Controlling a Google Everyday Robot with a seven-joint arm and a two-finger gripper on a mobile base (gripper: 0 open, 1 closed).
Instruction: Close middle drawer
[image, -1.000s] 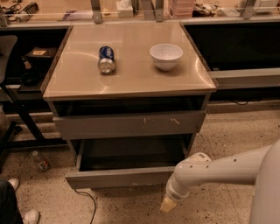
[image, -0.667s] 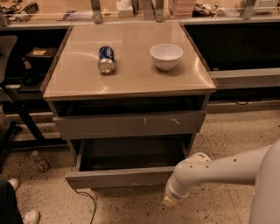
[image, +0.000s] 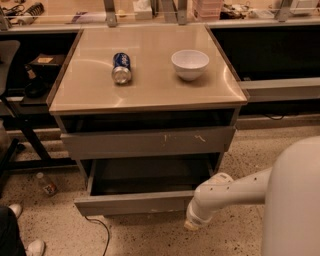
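middle drawer (image: 135, 202) stands open, claw (image: 191, 226) just beside its front's right end.

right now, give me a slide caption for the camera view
Middle drawer pulled open, gripper low by the right end of its front; can and white bowl on the cabinet top.

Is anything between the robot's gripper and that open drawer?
Nothing in the camera view: the gripper hangs close beside the front panel of the open middle drawer.
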